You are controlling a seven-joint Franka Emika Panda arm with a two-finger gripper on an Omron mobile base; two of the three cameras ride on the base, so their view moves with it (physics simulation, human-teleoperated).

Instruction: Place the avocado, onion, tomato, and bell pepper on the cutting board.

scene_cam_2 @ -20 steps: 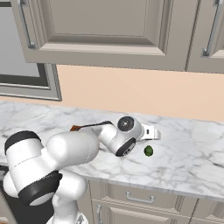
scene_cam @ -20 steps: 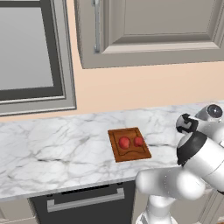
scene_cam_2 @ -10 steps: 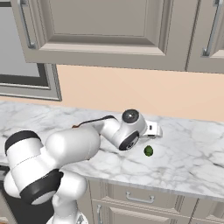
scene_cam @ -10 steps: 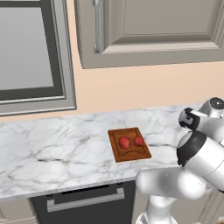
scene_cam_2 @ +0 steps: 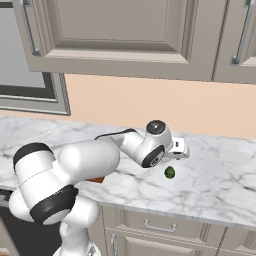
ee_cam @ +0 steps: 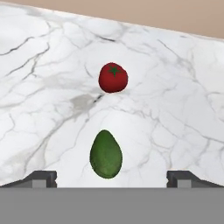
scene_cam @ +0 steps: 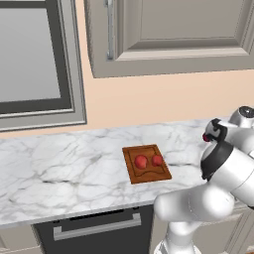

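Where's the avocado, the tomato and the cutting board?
avocado [ee_cam: 106,154], hand view, middle of its green body
tomato [ee_cam: 113,78], hand view, red middle below the stem
cutting board [scene_cam: 150,174], left base view, bare front part

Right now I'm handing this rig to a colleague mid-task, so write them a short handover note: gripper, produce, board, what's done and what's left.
Gripper: open, empty, fingertips either side of the avocado, not closed on it.
Avocado: on the marble counter, off the board.
Red tomato: on the counter beyond the avocado.
Cutting board: holds two red items.
Done: two pieces on the board.
Left: avocado and tomato.
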